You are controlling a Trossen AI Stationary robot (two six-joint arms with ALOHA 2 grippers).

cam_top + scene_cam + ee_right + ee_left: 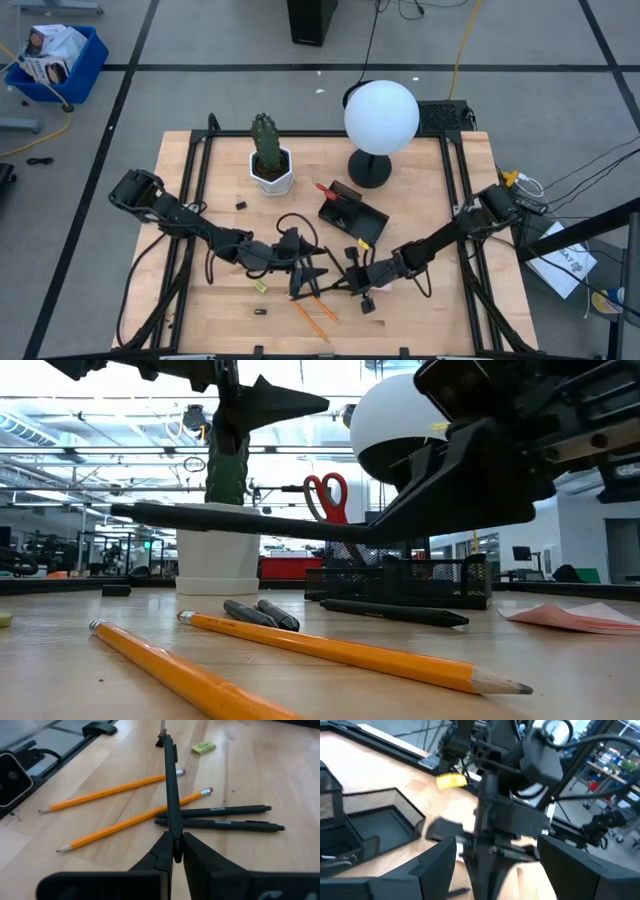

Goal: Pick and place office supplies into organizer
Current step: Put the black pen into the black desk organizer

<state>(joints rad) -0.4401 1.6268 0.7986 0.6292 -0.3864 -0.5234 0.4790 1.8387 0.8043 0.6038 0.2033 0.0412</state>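
My right gripper (175,852) is shut on a black pen (170,785) that it holds above the table in front of the organizer (352,212). My left gripper (495,870) is open and faces it; the pen's free end (130,512) lies below its spread fingers, and I see no touch. The black mesh organizer stands on the table, with the red-handled scissors (325,495) upright inside. Flat on the wood below lie two orange pencils (115,790) and three more black pens (220,811). A small yellow piece (203,747) lies beyond them. My right gripper pinches the black pen by its near end (174,837) between the two fingers, which lie along the pen. The pen is lifted clear of the table, runs about level in the low view, and points under the left gripper.
The white hexagonal cactus pot (271,172) and the black lamp base with its white globe (381,117) stand behind the organizer. Tiny black clips (241,204) lie left of it and near the front edge (260,311). A flat pink pad (575,618) lies to the right in the low view.
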